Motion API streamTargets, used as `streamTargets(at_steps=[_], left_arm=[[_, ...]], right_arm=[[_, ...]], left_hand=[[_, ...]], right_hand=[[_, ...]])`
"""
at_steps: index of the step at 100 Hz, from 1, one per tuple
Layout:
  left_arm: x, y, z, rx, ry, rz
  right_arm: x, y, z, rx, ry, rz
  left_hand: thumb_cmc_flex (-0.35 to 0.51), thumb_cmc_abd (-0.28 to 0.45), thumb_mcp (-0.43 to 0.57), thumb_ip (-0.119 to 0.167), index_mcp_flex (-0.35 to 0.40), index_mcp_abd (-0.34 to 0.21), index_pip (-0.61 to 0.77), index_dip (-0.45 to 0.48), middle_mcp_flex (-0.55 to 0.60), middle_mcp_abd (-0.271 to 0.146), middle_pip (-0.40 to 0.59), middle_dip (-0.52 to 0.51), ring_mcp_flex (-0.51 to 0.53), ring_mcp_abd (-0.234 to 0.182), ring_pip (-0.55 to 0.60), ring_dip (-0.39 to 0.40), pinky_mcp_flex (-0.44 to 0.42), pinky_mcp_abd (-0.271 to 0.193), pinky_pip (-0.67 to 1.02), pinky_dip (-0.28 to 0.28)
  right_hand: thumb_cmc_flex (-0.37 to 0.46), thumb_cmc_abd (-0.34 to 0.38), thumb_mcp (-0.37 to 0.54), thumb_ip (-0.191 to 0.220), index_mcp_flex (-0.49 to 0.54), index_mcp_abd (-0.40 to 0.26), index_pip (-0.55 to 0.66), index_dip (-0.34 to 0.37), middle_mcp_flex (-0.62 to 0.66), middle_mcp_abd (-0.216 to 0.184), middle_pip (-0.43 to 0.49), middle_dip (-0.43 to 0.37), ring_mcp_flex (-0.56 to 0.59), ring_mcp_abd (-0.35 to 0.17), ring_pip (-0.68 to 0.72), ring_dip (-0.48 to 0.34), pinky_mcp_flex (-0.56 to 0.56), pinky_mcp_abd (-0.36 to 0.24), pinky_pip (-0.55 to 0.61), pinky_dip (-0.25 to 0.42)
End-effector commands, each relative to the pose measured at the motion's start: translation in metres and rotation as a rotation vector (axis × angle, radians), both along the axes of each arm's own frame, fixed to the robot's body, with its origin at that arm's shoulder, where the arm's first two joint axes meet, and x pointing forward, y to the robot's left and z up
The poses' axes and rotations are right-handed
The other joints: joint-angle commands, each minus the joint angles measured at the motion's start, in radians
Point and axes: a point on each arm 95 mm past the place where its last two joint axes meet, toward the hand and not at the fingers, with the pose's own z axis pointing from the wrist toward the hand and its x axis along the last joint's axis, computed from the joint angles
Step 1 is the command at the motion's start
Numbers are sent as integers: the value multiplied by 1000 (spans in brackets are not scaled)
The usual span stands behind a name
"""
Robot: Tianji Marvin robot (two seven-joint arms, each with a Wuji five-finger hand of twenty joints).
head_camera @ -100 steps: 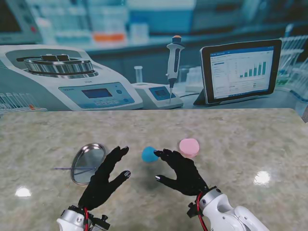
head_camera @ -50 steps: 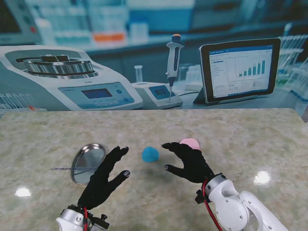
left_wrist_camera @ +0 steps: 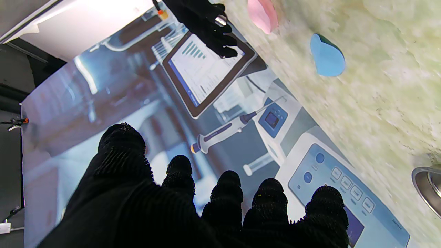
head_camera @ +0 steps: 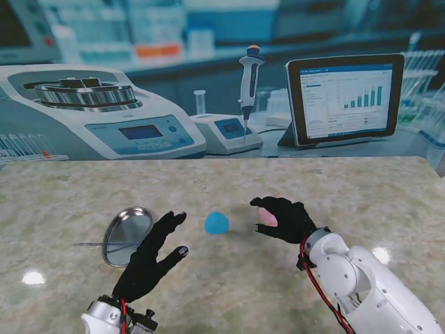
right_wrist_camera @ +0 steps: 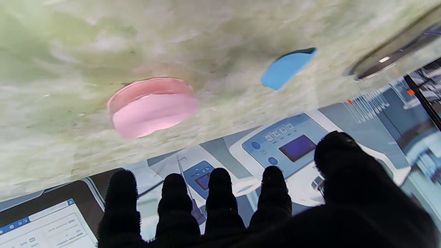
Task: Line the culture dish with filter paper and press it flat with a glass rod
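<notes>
1. Two small stacks of paper discs lie mid-table: a pink stack (head_camera: 268, 217) to the right and a blue one (head_camera: 216, 223) just left of it, apart from each other.
2. Well to the left lies the metal dish (head_camera: 127, 235), with the thin glass rod (head_camera: 94, 243) resting across its near-left rim; nothing lines the dish yet.
3. A second ago the right robot hand (head_camera: 281, 218) hovered between the two stacks; it has since swung right and now covers the pink stack, fingers open above it.
4. From the right wrist view the pink stack (right_wrist_camera: 151, 106) sits on the table ahead of the fingertips (right_wrist_camera: 218, 179), so the fingers have not yet closed on a sheet.
5. That shift suggests the pink paper is the chosen liner; lifting a single sheet would be the next hurdle.
6. Meanwhile the left robot hand (head_camera: 149, 259) has stayed put beside the dish, fingers spread and holding nothing.
</notes>
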Motion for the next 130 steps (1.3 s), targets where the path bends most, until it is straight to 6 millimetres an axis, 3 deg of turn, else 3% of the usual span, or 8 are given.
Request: streamTargets(at_steps=[1,33,50,62,71,89,123,130], left_arm=[[-1,0,0,2,-1,-8],[-1,2,0,3,-7,-4],[1,6,-1,5,-5,3],[1,8,-2,7,-5,6],[1,9,-2,11,-5,6],[2,11,-2,15,-3,9],[2,12,0,21,-1,12],[3,12,0,22,0,12]], right_arm=[[8,-5,0,-25,6,-9],[46,-16,-11,-164,29,4],[61,-19,-14,-239,26,16],[71,-20,-16,-287,27,27],[77,-21,-17,-319,35,39],[87,-20,-22,-335,67,54],[93,-13,-33,-378,96,81],[93,-12,-36,-369,73,76]], left_hand=[[11,40,-26,31,-13,-11,23,11,-20,-38,-10,16,-26,-39,-11,1,-1,-32,-55,-40],[11,40,-26,31,-13,-9,27,13,-21,-35,-10,18,-26,-40,-11,1,-1,-33,-55,-40],[12,40,-26,31,-14,-11,28,14,-20,-35,-10,20,-26,-38,-11,1,-1,-32,-55,-40],[12,41,-26,31,-14,-14,29,14,-20,-35,-10,21,-26,-38,-11,1,-1,-33,-55,-40],[13,41,-26,31,-13,-15,30,15,-20,-34,-9,22,-26,-37,-11,1,-1,-32,-54,-40],[14,41,-26,31,-13,-18,33,16,-20,-34,-9,23,-27,-37,-11,1,-1,-32,-55,-40],[15,41,-26,30,-13,-18,37,18,-20,-33,-8,26,-26,-36,-11,2,-1,-32,-54,-40],[16,41,-26,30,-13,-19,38,18,-20,-32,-8,27,-26,-36,-11,2,-1,-32,-54,-40]], right_hand=[[25,10,-2,20,-28,-32,30,22,-3,-5,20,20,21,-9,44,16,-5,5,29,21],[31,-37,34,54,-16,-81,169,46,-3,-11,10,22,16,59,60,18,34,41,88,25],[-44,-108,83,-8,-55,-110,190,31,-9,-9,-1,46,56,137,110,54,117,75,248,139],[-119,-165,115,-35,-49,-110,60,44,-13,-1,-36,71,102,175,169,122,171,74,345,258],[-157,-200,130,-43,-37,-105,10,35,-17,10,-53,75,112,200,186,142,186,76,375,288],[-167,-253,157,-55,-27,-103,-23,31,-26,15,-113,60,76,213,103,90,161,136,262,224],[-85,-340,192,-43,-6,-80,-96,-35,-42,23,-189,77,92,214,117,80,197,163,263,200],[-62,-333,249,-43,-23,-79,-35,34,-34,28,-147,134,118,184,150,95,221,143,290,207]])
